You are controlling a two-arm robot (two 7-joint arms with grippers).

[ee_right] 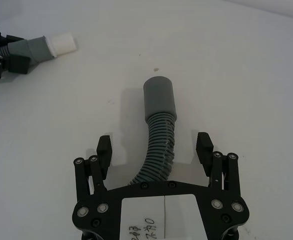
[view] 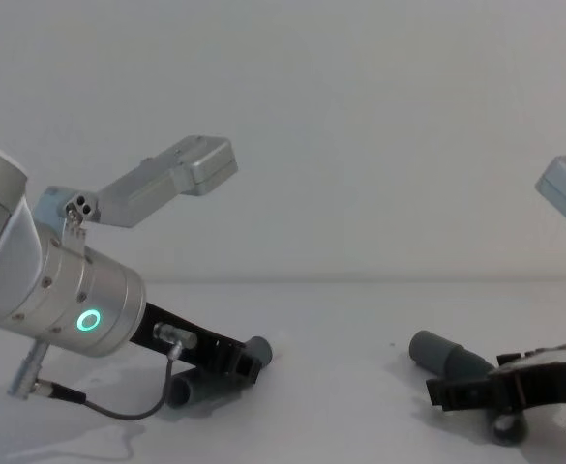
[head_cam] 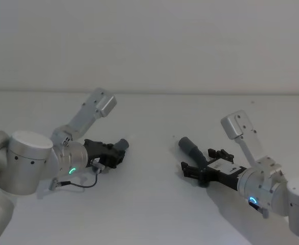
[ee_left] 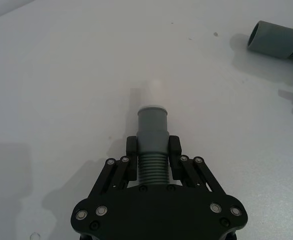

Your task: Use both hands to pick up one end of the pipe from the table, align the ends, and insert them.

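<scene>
My left end effector (ee_left: 153, 145) sits in the lower middle of the left wrist view, clamped on the tipped pipe piece (ee_left: 152, 125). Its two fingers (ee_left: 132, 146) press from either side where the ribbed part meets the smooth grey cuff. The cuff and its whitish tip (ee_left: 154, 92) stick out past the fingers toward the middle of the frame. In the head view this end effector and its piece are at centre left, low over the white bench (head_cam: 149, 209). I cannot tell whether the piece touches the surface.

My right end effector (ee_right: 154, 144) is in the lower half of the right wrist view with its fingers spread wide apart. They stand on either side of the ribbed stretch of the socket pipe piece (ee_right: 159, 145), with bench showing between each finger and the hose. That piece lies on the bench, curving up the frame to its plain grey socket cuff (ee_right: 159, 97), which lies beyond the fingertips. In the head view it is at centre right, with the cuff angled toward the upper left.

The two pieces are well apart, with bare bench between them. In the right wrist view the tipped piece shows in the upper left corner, its whitish tip pointing right.
</scene>
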